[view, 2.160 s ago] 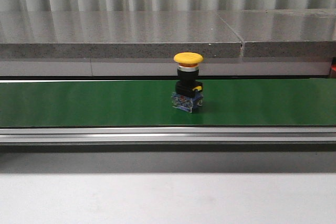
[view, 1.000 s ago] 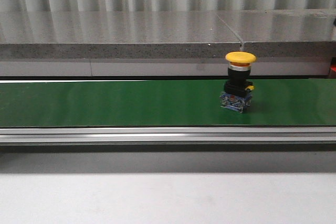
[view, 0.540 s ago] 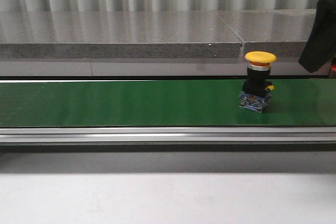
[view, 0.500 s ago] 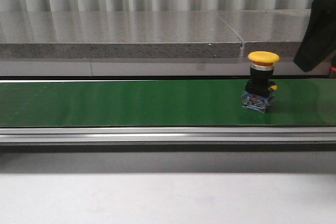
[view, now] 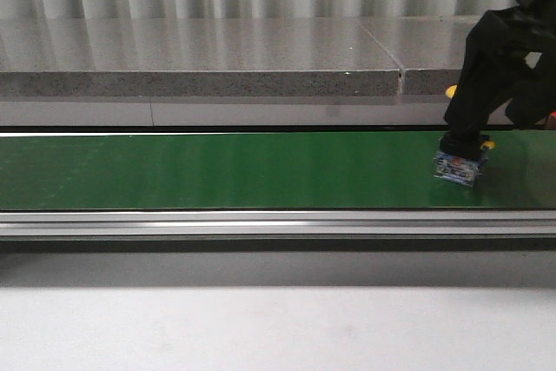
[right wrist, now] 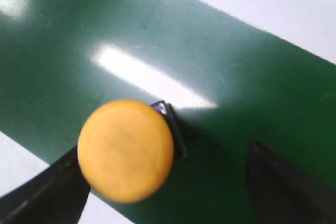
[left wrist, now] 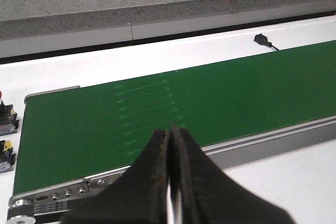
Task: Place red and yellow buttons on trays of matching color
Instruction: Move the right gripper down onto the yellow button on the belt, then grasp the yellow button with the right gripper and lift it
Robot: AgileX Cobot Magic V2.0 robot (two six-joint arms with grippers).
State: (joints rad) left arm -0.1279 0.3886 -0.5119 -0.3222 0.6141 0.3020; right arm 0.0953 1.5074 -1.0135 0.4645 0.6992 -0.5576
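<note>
A long green conveyor belt (view: pixel 217 169) is seen stretching from the left edge of the front view to the right edge, bordered along its near side by an aluminium rail (view: pixel 261 225) and backed by a grey stone ledge (view: pixel 200 54). At the belt's right end the right arm (view: pixel 499 67) is lowered over the belt, so that most of the yellow button (view: pixel 460 162) is covered in the front view; only its blue-and-black base and a sliver of yellow cap are shown there, around the middle of the belt's width.

In the right wrist view the yellow button (right wrist: pixel 126 149) is seen from above, upright on the green surface, its round cap lying between the two dark fingers (right wrist: pixel 273 182) of the right gripper (right wrist: pixel 163 182). The jaws are spread wide, one on either side of the cap, and no contact with the button can be made out.

In the left wrist view the left gripper (left wrist: pixel 170 182) is held above the near rail of the belt, with its fingers pressed together and nothing between them. At the belt's left end, just off the green surface, parts of two small button bodies (left wrist: pixel 6 135) are visible, cropped but with yellow and red parts showing.
</note>
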